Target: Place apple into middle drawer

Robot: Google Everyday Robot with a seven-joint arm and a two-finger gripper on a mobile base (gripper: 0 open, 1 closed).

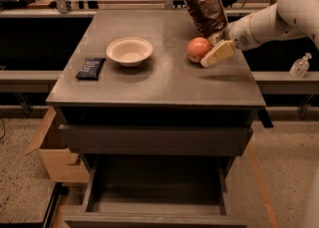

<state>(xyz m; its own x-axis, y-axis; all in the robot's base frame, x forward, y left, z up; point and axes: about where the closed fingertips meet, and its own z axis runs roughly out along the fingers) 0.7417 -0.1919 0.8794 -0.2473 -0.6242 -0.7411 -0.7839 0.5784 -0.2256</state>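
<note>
The apple (197, 49) is red-orange and sits on the cabinet top (159, 80) at the back right, just in front of a brown chip bag (204, 4). My gripper (208, 51) reaches in from the right at the apple's right side. Its cream fingers (219, 53) stand apart, one in front of the apple and one behind it, and hold nothing. The middle drawer (154, 184) is pulled wide open low at the front, with a bare dark floor.
A cream bowl (129, 51) and a dark snack bar (90, 67) lie on the left of the top. A drawer with a tall grey front panel (154, 140) sits above the open one. A cardboard box (55, 155) stands on the floor at the left. A small bottle (300, 65) stands at the right.
</note>
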